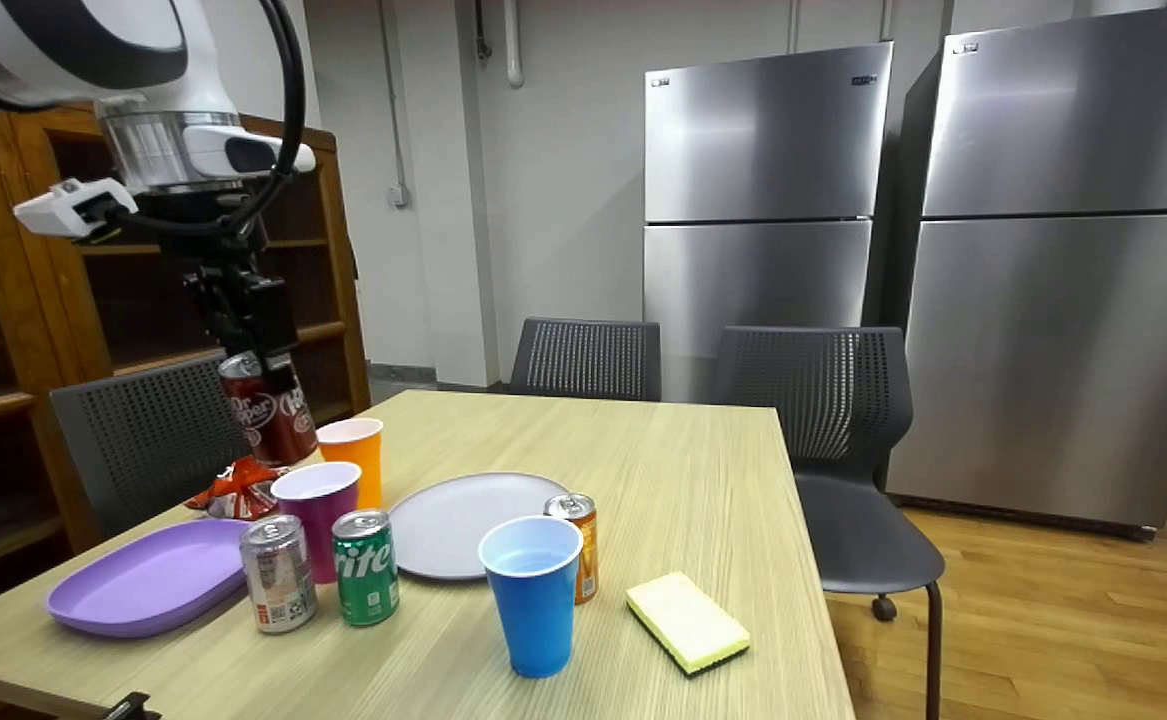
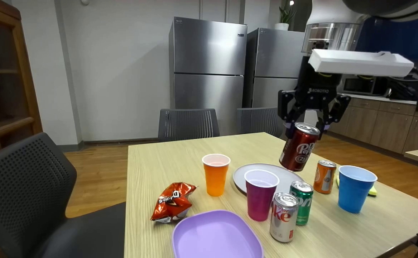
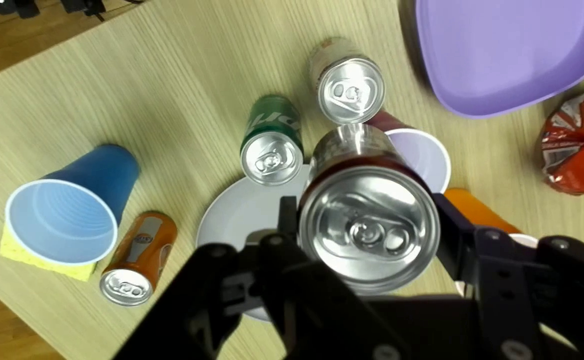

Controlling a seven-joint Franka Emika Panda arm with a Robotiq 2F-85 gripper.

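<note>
A dark red Dr Pepper can (image 1: 275, 425) (image 2: 299, 147) is held above the table by my gripper (image 2: 306, 129) (image 3: 369, 222), whose fingers press on both sides of its upper end. The can leans slightly, its silver lid facing the camera in the wrist view. Below it lies a pale grey plate (image 1: 473, 525) (image 3: 236, 212). A green Sprite can (image 1: 365, 570) (image 3: 273, 135), a silver Diet Coke can (image 1: 278, 575) (image 3: 350, 90) and a purple cup (image 1: 318, 515) (image 2: 262, 197) stand upright close to that plate. Part of the plate is hidden by the gripper in the wrist view.
Also on the table (image 1: 643, 450) are an orange cup (image 2: 216, 177), a red snack bag (image 2: 173, 202), a lilac tray (image 2: 216, 238), an orange can (image 2: 324, 177), a blue cup (image 2: 355, 190) and a yellow sponge (image 1: 688, 620). Dark chairs (image 1: 808, 430) stand around it.
</note>
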